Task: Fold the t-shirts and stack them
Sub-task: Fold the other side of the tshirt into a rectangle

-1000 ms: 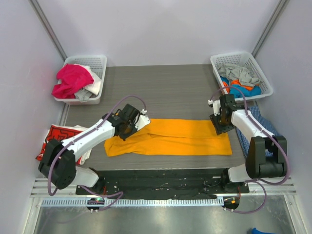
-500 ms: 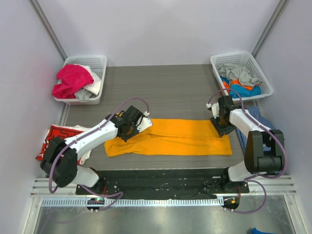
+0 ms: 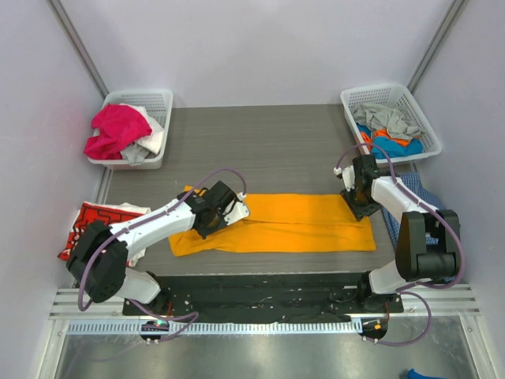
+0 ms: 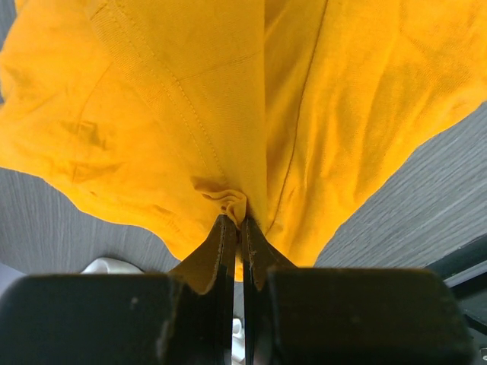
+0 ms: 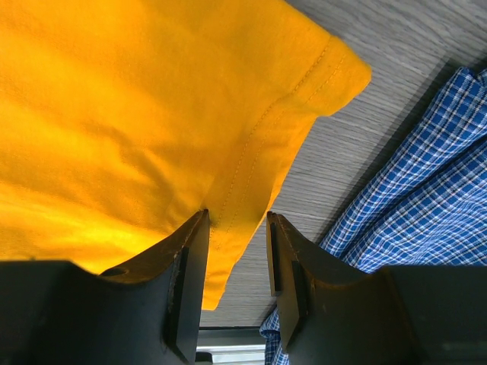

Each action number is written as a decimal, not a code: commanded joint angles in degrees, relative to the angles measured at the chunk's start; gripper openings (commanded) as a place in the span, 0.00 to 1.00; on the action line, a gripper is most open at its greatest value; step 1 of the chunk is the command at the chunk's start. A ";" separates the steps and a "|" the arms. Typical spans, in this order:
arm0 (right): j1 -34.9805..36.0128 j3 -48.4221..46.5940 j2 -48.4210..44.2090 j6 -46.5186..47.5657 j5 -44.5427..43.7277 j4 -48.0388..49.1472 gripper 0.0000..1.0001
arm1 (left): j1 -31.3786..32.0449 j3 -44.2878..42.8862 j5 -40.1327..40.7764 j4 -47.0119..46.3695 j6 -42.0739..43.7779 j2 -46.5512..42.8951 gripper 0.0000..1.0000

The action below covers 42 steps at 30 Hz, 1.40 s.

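Orange-yellow t-shirt [image 3: 292, 223] | left claw [image 4: 240, 225] clenched on its edge | right claw [image 5: 236, 220] released, astride its corner

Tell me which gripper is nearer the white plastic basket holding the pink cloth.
Left. The left gripper pinches the orange cloth t-shirt at the end nearest the white plastic basket; the right gripper straddles its opposite end, farther away.

free: bare table [image 3: 276, 146] behind t-shirt [image 3: 300, 225]; blocked: left basket [image 3: 162, 103], right basket [image 3: 394, 88]
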<state>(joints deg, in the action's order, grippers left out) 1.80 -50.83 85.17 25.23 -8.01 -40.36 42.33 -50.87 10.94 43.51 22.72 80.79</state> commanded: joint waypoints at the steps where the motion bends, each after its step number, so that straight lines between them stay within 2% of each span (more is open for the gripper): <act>1: 0.31 -0.41 0.09 0.61 -0.96 0.90 0.43 | 0.65 1.12 0.83 0.97 -0.83 0.42 0.00; 6: 0.31 -0.32 0.18 0.52 -0.87 0.81 0.43 | 0.65 2.00 1.98 -0.70 -0.40 1.56 0.02; 8: 0.31 -0.06 0.00 0.61 -0.87 0.90 0.42 | 0.65 2.53 2.77 -1.93 -0.31 1.56 0.07; 9: 0.22 0.20 -0.09 0.69 -0.95 0.90 0.43 | 0.65 2.62 2.95 -2.28 -0.05 1.04 0.14; 12: 0.31 0.55 -0.09 0.69 -1.04 1.07 0.42 | 0.65 2.80 2.16 -3.86 -0.04 -1.24 0.24; 17: 0.31 0.73 0.26 0.43 -0.78 1.33 0.42 | 0.65 1.92 -4.50 -5.53 1.36 -6.96 0.31; 18: 0.31 0.64 0.26 0.43 -0.69 1.25 0.42 | 0.65 1.83 -5.48 -5.89 1.62 -7.92 0.44; 19: 0.31 0.64 0.44 0.34 -0.52 1.33 0.42 | 0.74 1.57 -6.19 -6.50 2.23 -9.85 0.47; 22: 0.31 0.55 0.70 0.08 -0.51 1.42 0.42 | 0.57 0.78 -7.77 -7.82 3.38 -12.06 0.54; 25: 0.31 0.47 0.79 -0.01 -0.25 1.60 0.42 | 0.65 -0.54 -7.34 -8.43 4.61 -10.06 0.62; 29: 0.31 0.47 1.05 -0.18 0.01 1.86 0.42 | -0.13 0.16 -4.97 -13.35 7.15 -6.89 0.65; 32: 0.31 0.47 0.79 -0.36 0.10 1.86 0.42 | -1.89 -1.24 -6.36 -16.43 7.78 -2.86 0.66; 42: 0.31 1.87 -0.70 0.16 -0.08 1.86 0.42 | -6.99 -10.20 -11.63 -18.11 10.06 7.79 0.66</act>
<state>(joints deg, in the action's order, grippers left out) 1.80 -49.39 85.91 25.30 -7.97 -39.22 36.84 -56.45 2.31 28.25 30.94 86.30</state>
